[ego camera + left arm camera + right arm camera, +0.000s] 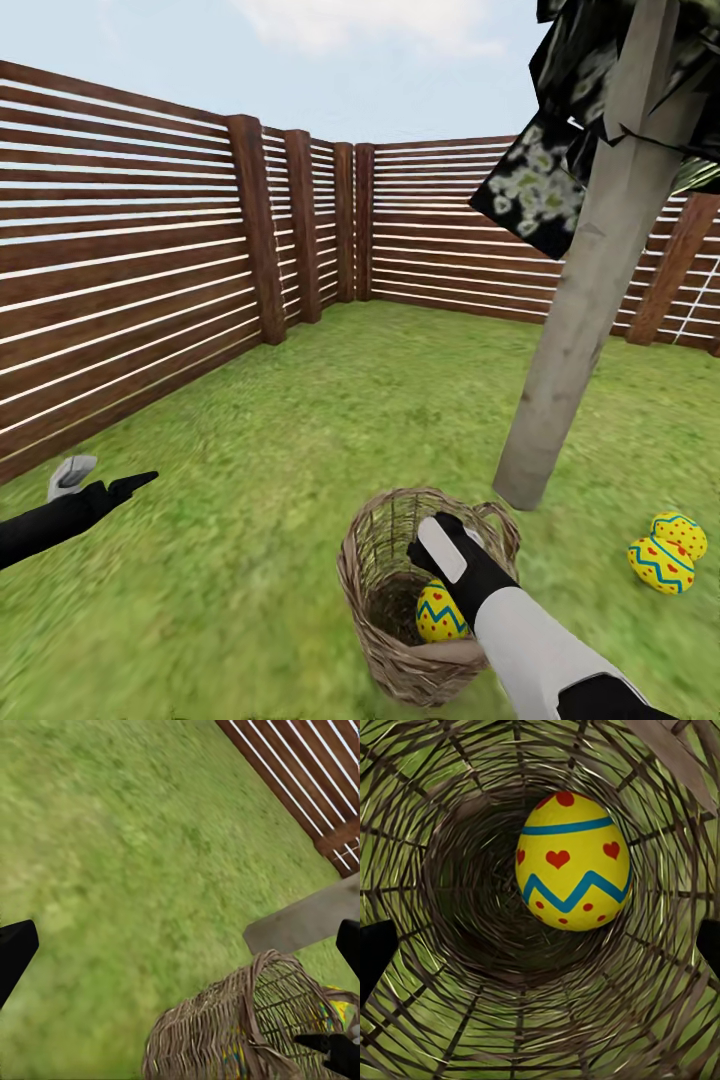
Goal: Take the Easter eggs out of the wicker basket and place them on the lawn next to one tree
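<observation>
The wicker basket [362, 585] stands on the lawn [300, 420] in front of the tree [575, 320]. One yellow Easter egg [440, 612] with a blue zigzag and red hearts lies at its bottom [574, 862]. My right gripper [432, 572] reaches down into the basket's mouth and is open, its fingers [375, 952] spread wide on either side of the egg without touching it. Two more eggs [662, 565] [680, 530] lie together on the grass right of the trunk. My left gripper [120, 488] hovers open over bare grass at the left, well apart from the basket [217, 1027].
A brown slatted wooden fence [120, 280] encloses the garden along the left and back, meeting in a corner ahead. The tree's dark foliage [540, 190] hangs over the upper right. Open grass stretches between the fence and the basket.
</observation>
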Available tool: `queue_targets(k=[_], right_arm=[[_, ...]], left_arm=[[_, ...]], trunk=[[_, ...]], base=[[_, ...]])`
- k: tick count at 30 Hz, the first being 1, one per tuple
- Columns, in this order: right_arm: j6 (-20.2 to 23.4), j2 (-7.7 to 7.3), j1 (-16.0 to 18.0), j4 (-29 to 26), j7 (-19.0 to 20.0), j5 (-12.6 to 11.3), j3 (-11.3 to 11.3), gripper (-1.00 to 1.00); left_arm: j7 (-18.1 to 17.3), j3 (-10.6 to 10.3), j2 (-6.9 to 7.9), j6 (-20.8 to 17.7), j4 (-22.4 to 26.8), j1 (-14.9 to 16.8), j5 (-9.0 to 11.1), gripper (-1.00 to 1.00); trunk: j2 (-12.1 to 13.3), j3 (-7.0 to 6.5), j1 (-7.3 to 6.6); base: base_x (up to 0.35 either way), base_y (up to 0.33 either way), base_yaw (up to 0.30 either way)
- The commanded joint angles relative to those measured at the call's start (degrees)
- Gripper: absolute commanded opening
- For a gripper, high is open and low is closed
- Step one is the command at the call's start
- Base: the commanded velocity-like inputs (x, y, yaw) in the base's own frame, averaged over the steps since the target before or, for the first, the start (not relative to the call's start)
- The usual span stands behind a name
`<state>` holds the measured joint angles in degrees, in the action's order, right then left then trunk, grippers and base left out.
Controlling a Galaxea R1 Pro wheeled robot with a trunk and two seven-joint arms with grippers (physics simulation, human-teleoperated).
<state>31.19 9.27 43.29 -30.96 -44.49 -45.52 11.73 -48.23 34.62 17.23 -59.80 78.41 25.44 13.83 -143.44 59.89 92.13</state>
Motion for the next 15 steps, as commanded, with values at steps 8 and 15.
queue_targets(k=[8, 15], right_arm=[[-0.1, -0.04, 0.0, -0.1, 0.0, -0.3, 0.4, 1.00], [-0.2, -0.04, 0.0, -0.2, 0.0, -0.3, 0.4, 1.00]], left_arm=[[-0.4, 0.0, 0.01, -0.2, 0.0, 0.0, -0.2, 1.00], [-0.4, 0.0, 0.02, -0.2, 0.0, 0.0, -0.2, 1.00]], trunk=[[-0.1, 1.83, 0.19], [-0.2, 3.39, 0.37]], base=[[0.000, 0.000, 0.000], [0.000, 0.000, 0.000]])
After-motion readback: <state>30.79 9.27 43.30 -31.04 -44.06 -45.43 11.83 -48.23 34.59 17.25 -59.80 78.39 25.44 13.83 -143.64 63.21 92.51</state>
